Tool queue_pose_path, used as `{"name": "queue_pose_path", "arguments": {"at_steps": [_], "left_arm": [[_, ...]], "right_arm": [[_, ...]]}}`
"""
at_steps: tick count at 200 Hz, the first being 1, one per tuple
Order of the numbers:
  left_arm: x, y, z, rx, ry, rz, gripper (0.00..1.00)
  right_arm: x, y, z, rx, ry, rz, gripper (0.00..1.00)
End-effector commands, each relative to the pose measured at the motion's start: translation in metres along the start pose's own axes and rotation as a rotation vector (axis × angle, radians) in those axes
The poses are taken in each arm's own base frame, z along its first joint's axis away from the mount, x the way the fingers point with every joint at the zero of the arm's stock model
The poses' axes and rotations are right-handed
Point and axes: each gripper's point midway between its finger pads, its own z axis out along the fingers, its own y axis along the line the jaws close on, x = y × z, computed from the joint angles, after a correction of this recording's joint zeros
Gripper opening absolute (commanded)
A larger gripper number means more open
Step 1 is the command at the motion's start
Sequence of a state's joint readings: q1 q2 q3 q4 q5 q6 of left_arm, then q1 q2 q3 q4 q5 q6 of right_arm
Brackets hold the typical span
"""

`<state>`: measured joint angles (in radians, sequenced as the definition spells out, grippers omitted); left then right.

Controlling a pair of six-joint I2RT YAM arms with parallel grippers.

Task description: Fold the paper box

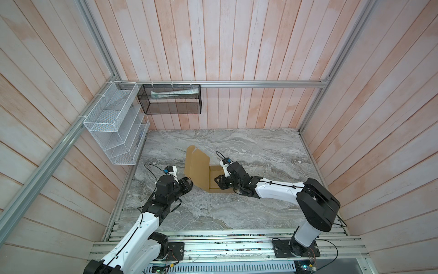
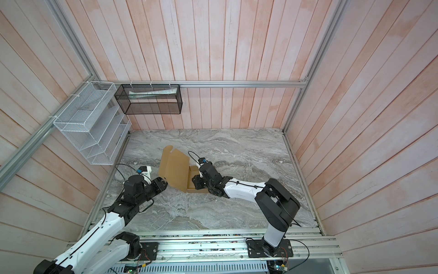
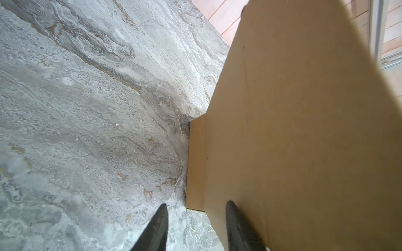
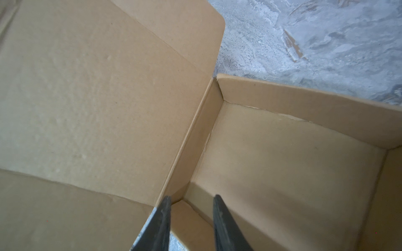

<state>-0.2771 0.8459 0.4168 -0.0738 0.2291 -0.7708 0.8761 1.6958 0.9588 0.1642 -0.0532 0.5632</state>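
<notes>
The paper box [image 1: 196, 166] [image 2: 174, 166] is plain brown cardboard on the marble table [image 1: 237, 213]. Its shallow tray [image 4: 282, 163] is formed, and the lid panel [image 4: 87, 97] stands up, leaning left. My left gripper [image 1: 190, 183] [image 2: 165, 183] [image 3: 196, 209] is open at the lid's lower near corner. One of its fingers [image 3: 233, 219] lies against the lid's outer face [image 3: 282, 130]; the other hangs over bare table. My right gripper [image 1: 217, 181] [image 2: 193, 180] [image 4: 191, 201] is partly closed at the tray's near corner by the lid hinge, one finger outside the side wall, one inside.
A white wire rack [image 1: 113, 123] hangs on the left wall. Beside it a black mesh basket [image 1: 169, 99] hangs on the back wall with a pale tube-like item inside. Plank walls close three sides. An aluminium rail [image 1: 225, 246] with both arm bases runs along the front.
</notes>
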Motion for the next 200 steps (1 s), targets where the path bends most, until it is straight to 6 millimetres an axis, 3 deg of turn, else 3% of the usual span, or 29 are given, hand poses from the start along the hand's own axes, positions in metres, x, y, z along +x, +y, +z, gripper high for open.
{"name": "queue_pose_path", "arguments": {"at_steps": [1,86,200], "left_arm": [[0.01,0.0,-0.006,0.016,0.025,-0.024,0.45],[0.022,-0.003,-0.03,0.025,0.029,-0.049,0.45],[0.035,-0.011,-0.037,0.061,0.043,-0.092,0.45]], "right_arm": [[-0.004,-0.007,-0.008,0.032,-0.018,0.016,0.34],[-0.006,-0.011,-0.011,0.03,-0.02,0.018,0.34],[-0.001,-0.012,-0.01,0.013,-0.013,0.029,0.34]]}}
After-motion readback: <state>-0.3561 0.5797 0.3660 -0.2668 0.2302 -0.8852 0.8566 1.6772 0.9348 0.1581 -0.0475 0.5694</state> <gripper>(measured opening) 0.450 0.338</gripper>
